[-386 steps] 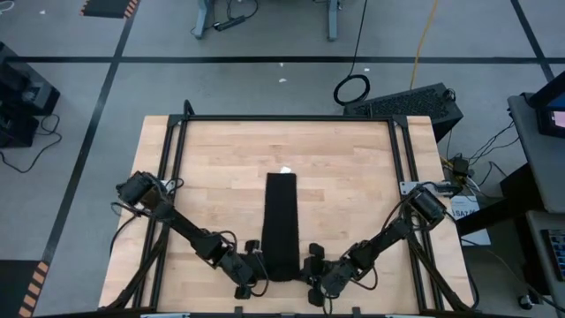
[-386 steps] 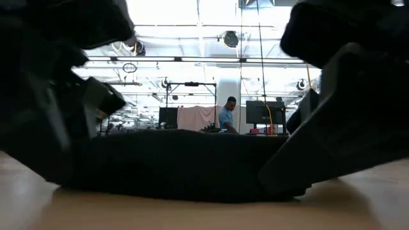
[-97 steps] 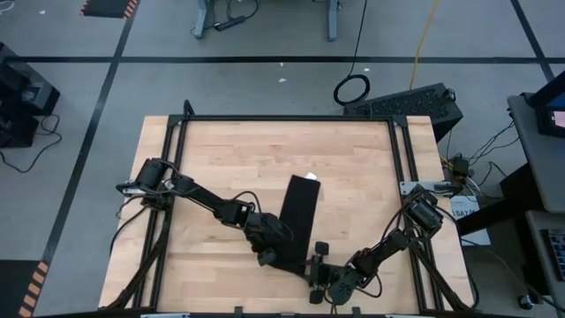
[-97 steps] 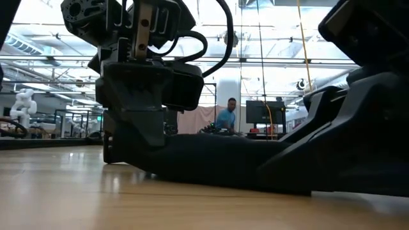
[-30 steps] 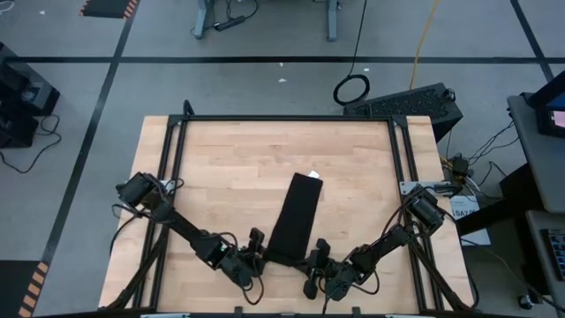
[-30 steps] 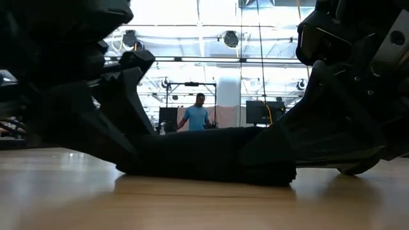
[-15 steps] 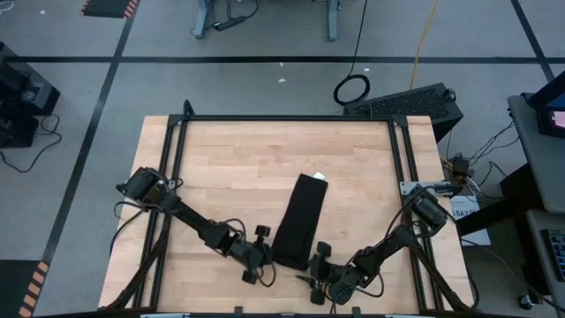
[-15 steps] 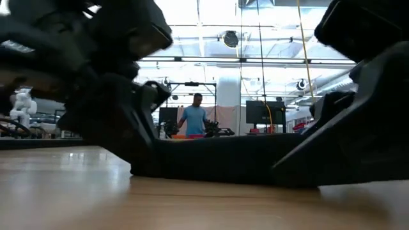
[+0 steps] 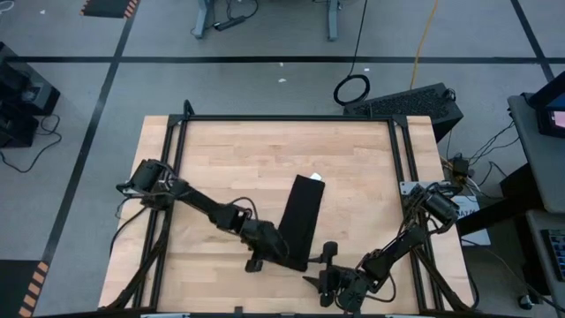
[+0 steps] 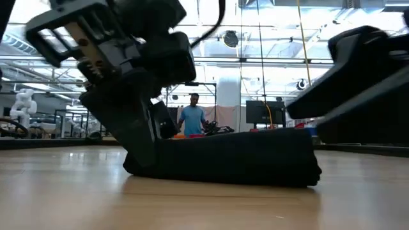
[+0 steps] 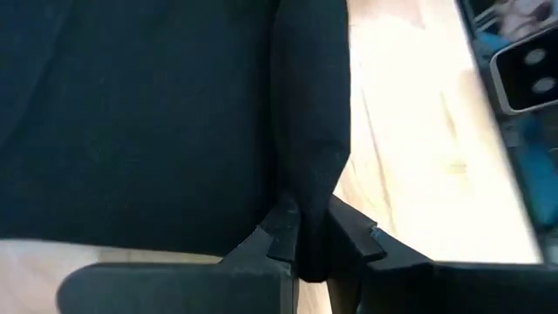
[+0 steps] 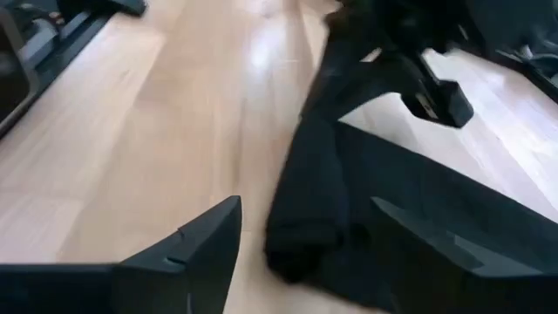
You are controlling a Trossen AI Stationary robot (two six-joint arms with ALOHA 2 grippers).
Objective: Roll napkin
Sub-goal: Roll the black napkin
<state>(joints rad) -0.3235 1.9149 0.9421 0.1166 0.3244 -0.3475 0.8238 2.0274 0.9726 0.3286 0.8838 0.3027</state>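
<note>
My left tool [image 9: 265, 253] pinches the near end of the long black cloth napkin [image 9: 300, 216], which lies slantwise near the wooden surface's [image 9: 229, 159] near edge. My right tool [image 12: 305, 249], fingers spread and empty, hovers just beside that end. Only the first turn looks rolled; most remains flat.

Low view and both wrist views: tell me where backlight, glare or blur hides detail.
Low view: bright ceiling lights behind turn the left gripper and the napkin into near silhouettes. Left wrist view: the napkin fills the picture as featureless black, with the tabletop washed out and blurred beside it. Right wrist view: soft throughout, with glare on the tabletop; the right gripper stands open before the napkin's end.
</note>
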